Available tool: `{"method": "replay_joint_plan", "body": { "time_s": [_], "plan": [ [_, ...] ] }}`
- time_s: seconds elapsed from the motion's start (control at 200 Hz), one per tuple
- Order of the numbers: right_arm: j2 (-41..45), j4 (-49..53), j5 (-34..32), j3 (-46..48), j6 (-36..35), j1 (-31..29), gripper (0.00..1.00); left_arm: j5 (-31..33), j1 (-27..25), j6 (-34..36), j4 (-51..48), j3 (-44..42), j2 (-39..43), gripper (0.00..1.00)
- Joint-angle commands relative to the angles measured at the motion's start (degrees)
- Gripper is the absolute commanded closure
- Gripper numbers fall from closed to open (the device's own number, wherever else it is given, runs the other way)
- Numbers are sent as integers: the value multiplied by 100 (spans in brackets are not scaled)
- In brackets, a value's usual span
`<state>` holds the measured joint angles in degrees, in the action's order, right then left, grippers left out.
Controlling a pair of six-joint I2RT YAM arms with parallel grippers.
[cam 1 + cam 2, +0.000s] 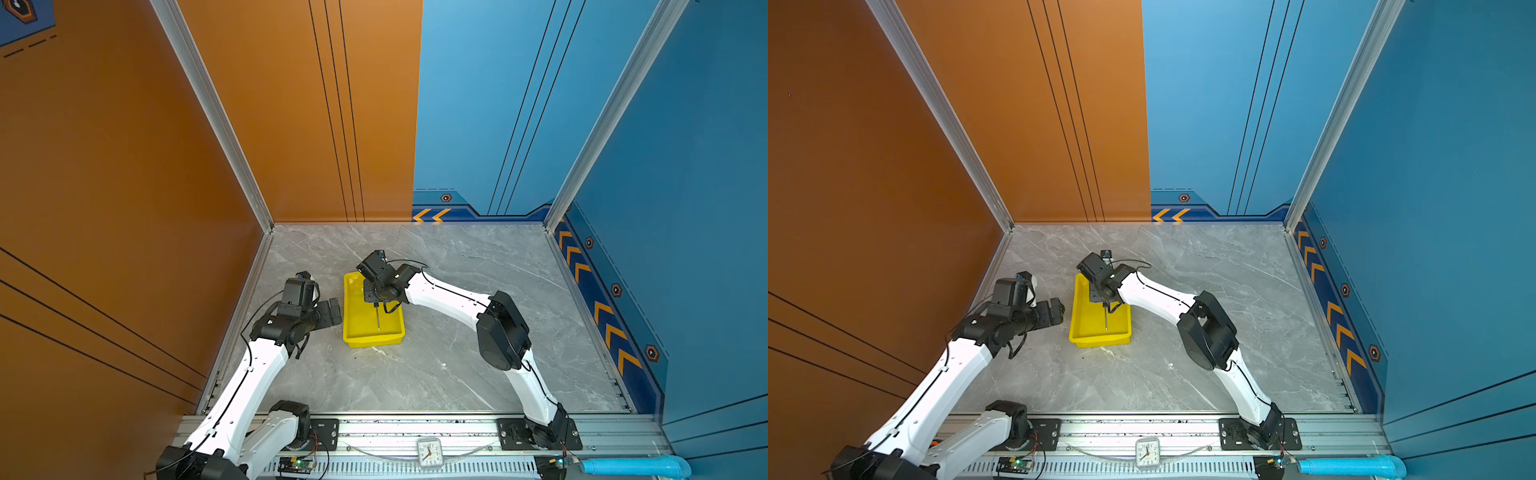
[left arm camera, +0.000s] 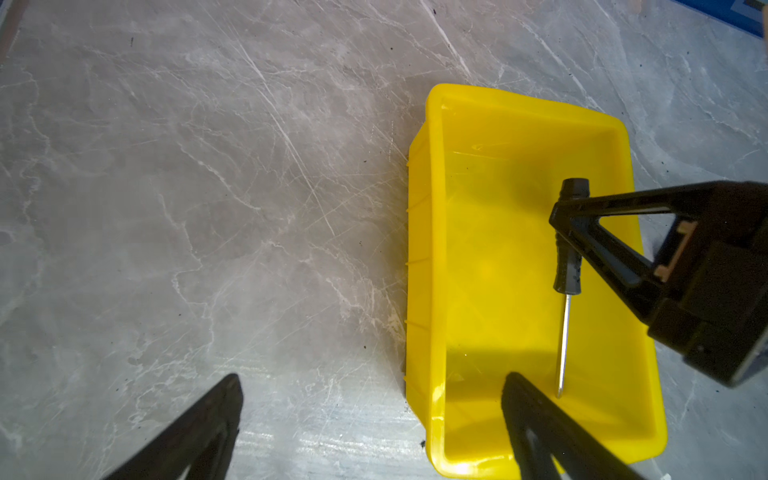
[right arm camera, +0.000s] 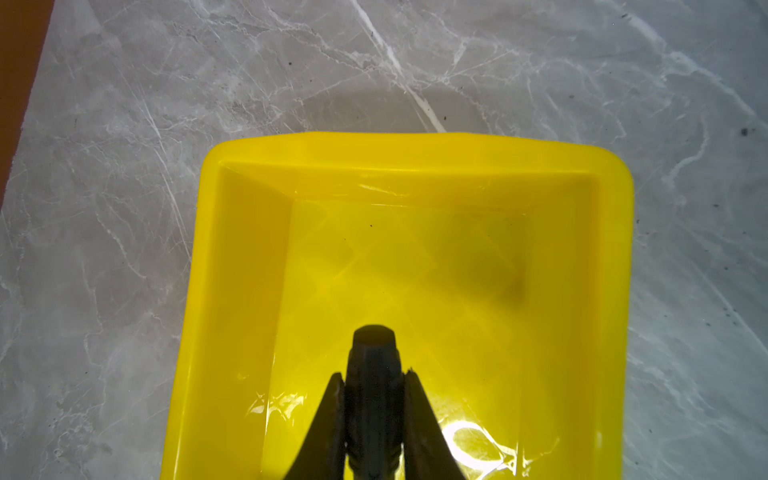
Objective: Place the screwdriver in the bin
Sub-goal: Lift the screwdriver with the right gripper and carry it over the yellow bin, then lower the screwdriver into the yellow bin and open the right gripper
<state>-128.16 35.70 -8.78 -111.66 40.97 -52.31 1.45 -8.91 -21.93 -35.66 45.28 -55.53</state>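
The yellow bin [image 1: 360, 338] [image 1: 1096, 340] lies near the middle of the marble table. My right gripper [image 1: 375, 302] [image 1: 1104, 302] hangs over its far half, shut on the black handle of the screwdriver [image 1: 377, 319] [image 1: 1106, 321]. The silver shaft points toward the bin's near end, inside the rim. In the right wrist view the handle [image 3: 374, 349] sits squeezed between both fingers of the right gripper [image 3: 374, 380], above the bin floor [image 3: 415, 149]. My left gripper [image 1: 334, 311] [image 2: 372, 382] stands open at the bin's left side [image 2: 419, 232], holding nothing. The left wrist view shows the screwdriver [image 2: 566, 270] from the side.
Orange and blue walls close in the table on the left, back and right. A metal rail with a small clock [image 1: 429, 453] runs along the front edge, and a light blue tube [image 1: 636, 465] lies at its right end.
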Motion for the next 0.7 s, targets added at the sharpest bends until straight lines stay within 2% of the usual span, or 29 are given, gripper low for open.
{"method": "replay_joint_plan", "body": {
  "time_s": [0.0,0.696],
  "plan": [
    [-195,-72,-94,-278,107,-51,100,151,70,-4,-152,-89,68,2],
    [-983,-72,-212,-744,223,-16,100,127,153,122,36,-151,-193,2]
  ]
}}
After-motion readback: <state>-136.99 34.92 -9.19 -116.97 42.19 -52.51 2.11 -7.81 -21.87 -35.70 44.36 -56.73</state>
